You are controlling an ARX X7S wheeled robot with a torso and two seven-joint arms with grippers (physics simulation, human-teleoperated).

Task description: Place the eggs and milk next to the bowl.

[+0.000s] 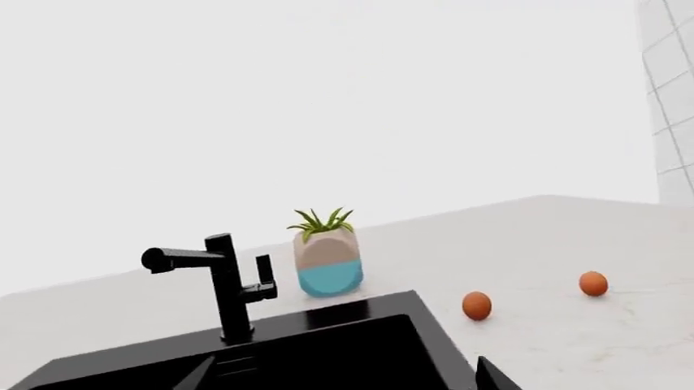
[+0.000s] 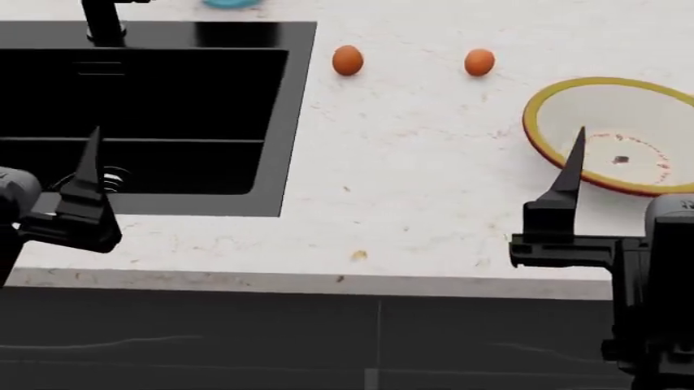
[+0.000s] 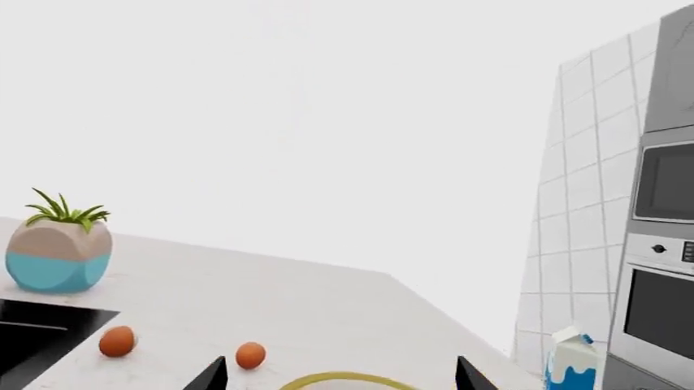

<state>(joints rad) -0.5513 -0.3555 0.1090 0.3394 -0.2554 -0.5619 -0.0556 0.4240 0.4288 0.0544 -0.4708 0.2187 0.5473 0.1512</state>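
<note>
Eggs (image 2: 347,60) (image 2: 479,62) lie ahead of both gaping grippers (image 2: 81,191) (image 2: 567,191) (long axes unclear); milk (image 3: 571,357) stands upright beyond the right one.

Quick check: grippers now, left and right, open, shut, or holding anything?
Left gripper: open, two black fingertips wide apart, holding nothing visible.
Right gripper: open, two black fingertips wide apart, empty.

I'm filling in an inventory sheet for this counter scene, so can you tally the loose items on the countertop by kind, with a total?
Eggs: 2, the egg nearer the sink and the egg nearer the bowl
Bowl: 1
Milk carton: 1
Potted plant: 1
Total: 5
</note>
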